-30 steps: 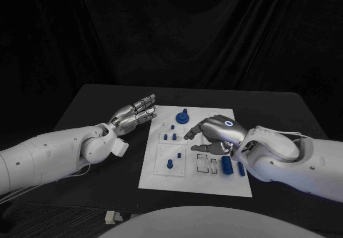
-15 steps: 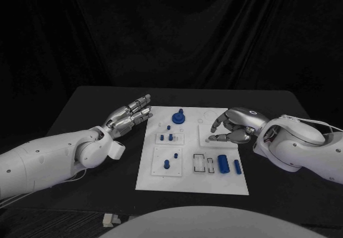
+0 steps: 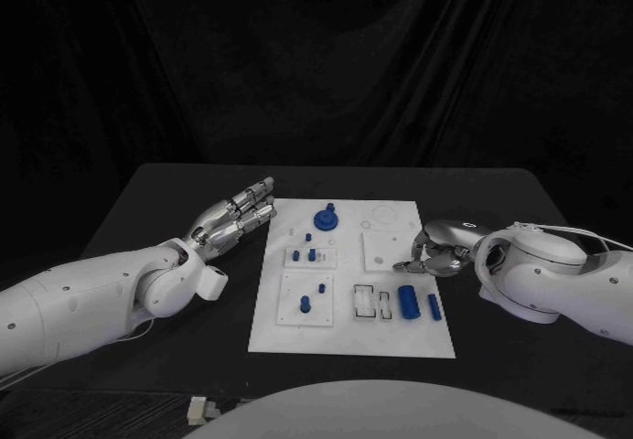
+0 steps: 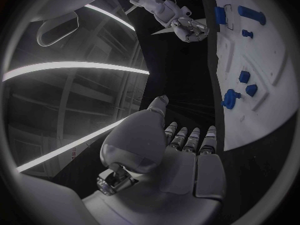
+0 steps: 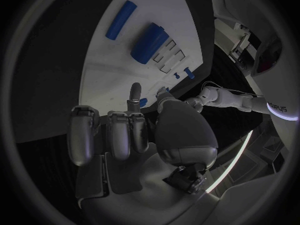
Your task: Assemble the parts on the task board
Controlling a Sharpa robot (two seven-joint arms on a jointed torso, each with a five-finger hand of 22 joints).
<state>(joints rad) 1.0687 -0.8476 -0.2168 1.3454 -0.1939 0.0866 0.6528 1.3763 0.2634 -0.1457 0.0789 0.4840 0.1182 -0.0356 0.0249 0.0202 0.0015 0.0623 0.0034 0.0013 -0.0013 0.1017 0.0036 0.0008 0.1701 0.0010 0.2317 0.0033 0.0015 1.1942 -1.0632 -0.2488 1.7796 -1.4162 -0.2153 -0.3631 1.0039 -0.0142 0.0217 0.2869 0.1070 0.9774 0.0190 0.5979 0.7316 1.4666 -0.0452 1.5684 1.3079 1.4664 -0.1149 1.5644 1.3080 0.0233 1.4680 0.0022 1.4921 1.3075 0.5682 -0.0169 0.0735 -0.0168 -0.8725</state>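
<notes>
Head view shows the left hand [image 3: 235, 217] flat, fingers straight and empty, just beside the task board [image 3: 354, 334], whose blue parts [image 3: 411, 302] lie near the right hand [image 3: 435, 251], curled in on nothing at its edge.

The task board [image 3: 354, 334] lies at the middle of the tabletop [image 3: 158, 197], with the left hand [image 3: 238, 218] just off its edge at ten o'clock and the right hand [image 3: 436, 252] at its edge toward three o'clock. On the board, a round part [image 3: 326, 218] stands at twelve o'clock, small pegs [image 3: 307, 251] sit just below it, and two more pegs [image 3: 313, 300] lie at eight o'clock. Two long parts [image 3: 420, 305] lie side by side at four o'clock, just right of a row of slots [image 3: 373, 303].
</notes>
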